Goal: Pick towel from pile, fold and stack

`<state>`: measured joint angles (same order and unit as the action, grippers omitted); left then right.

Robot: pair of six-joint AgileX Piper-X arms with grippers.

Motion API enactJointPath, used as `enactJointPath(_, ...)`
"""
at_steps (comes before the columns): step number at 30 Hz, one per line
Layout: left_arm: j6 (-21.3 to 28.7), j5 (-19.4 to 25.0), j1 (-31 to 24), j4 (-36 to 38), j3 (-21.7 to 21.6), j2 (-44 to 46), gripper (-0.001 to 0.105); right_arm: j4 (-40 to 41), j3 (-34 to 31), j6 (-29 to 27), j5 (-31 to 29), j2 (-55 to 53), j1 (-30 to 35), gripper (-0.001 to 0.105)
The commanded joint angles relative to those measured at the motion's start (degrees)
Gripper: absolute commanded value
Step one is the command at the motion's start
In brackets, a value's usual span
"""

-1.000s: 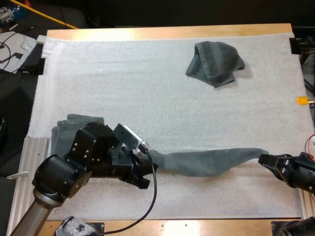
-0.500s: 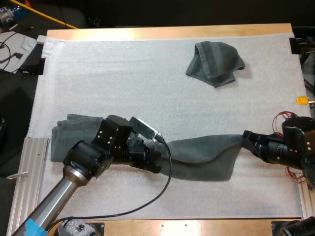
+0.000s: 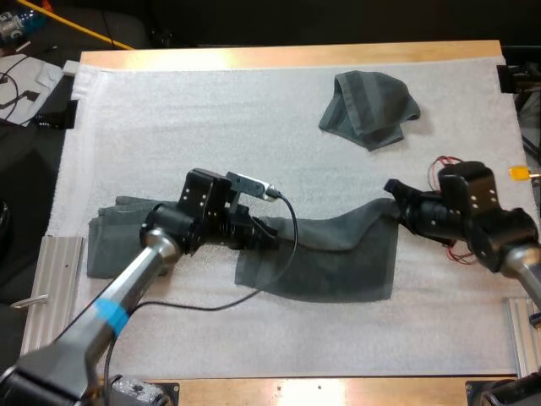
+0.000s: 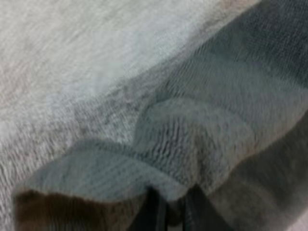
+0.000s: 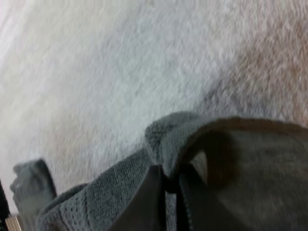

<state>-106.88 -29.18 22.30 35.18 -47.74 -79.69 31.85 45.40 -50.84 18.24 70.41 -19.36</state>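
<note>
From the high view: the left gripper [image 3: 269, 233] is clamped on the left far corner of the towel [image 3: 334, 258]. The right gripper [image 3: 395, 194] is pinching the right far corner, and the cloth hangs between them, with its near edge lying on the white mat [image 3: 211, 127]. A crumpled towel [image 3: 369, 108] sits well apart on the far side. A folded stack [image 3: 110, 249] lies at the left, just beside the left arm.

Left wrist view: the black fingers [image 4: 150, 214] press a bunched fold of the towel from both sides.

Right wrist view: the fingers [image 5: 151, 197] are closed on a rolled towel edge above the mat.
</note>
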Motion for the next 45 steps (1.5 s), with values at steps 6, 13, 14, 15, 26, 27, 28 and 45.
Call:
enactJointPath(6,-1.85,-4.4,-4.98,-6.92,-0.05,-7.69,0.0,-7.66,0.34,3.55,-3.64,7.6,0.44,0.0)
enactJointPath(13,-2.39,-1.4,-5.59,-9.06,-0.3,-7.62,0.0,-8.84,0.36,3.31,-2.92,8.35,0.22,0.0)
enactJointPath(14,-2.4,-1.34,-5.73,-9.54,-0.29,-7.63,0.0,-9.08,0.42,3.26,-3.02,8.56,0.27,0.0)
enactJointPath(15,-2.39,-1.35,-5.82,-9.86,-0.28,-7.63,0.001,-9.27,0.37,3.14,-3.01,8.53,0.29,0.0)
enactJointPath(26,-4.37,-2.47,-6.69,-15.26,-0.24,-7.58,0.047,-17.91,0.25,3.59,-1.84,9.07,0.31,0.039)
enactJointPath(27,-4.83,-2.77,-6.75,-16.0,-0.21,-7.66,0.052,-19.79,0.19,3.84,-1.66,9.28,0.32,0.046)
enactJointPath(28,-5.22,-3.13,-6.74,-16.81,-0.28,-7.52,0.056,-21.83,0.23,4.04,-1.4,9.54,0.3,0.051)
enactJointPath(45,-2.73,-5.31,-6.84,-9.43,-5.38,3.28,0.06,-15.23,0.47,-15.55,-0.43,-1.12,0.3,0.055)
